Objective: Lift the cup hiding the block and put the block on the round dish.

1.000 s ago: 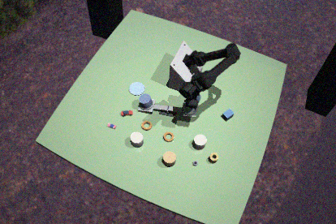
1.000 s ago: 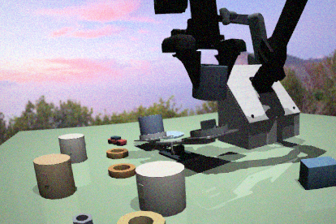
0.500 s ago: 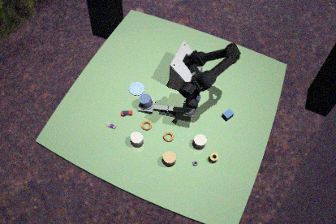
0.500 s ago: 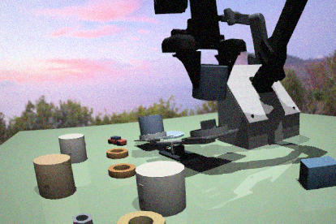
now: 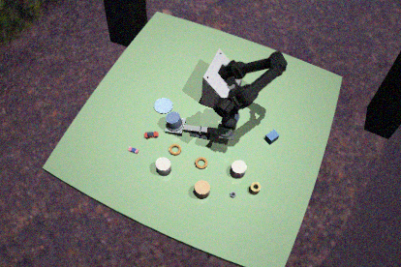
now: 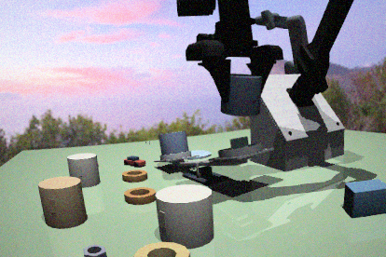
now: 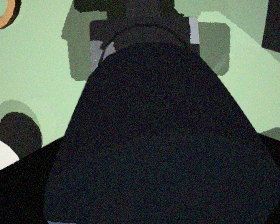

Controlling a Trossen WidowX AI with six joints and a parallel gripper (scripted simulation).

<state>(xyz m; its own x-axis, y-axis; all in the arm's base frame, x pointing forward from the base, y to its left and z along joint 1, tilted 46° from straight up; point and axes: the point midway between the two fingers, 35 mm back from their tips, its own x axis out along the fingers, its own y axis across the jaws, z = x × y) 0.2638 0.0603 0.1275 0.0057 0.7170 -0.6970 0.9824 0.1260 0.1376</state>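
Observation:
My gripper is shut on a blue-grey cup and holds it upright in the air, well above the near end of the balance. A small dark block shows uncovered on that end, below the held cup. The other blue-grey cup stands on the far end. The pale blue round dish lies just beyond that cup. In the top view the arm hides the held cup and block. Dark shapes fill most of the wrist view.
White cylinders, a tan cylinder and two orange rings stand or lie on the front side of the balance. A red car and a pink car are near its far end. A blue box lies to the right.

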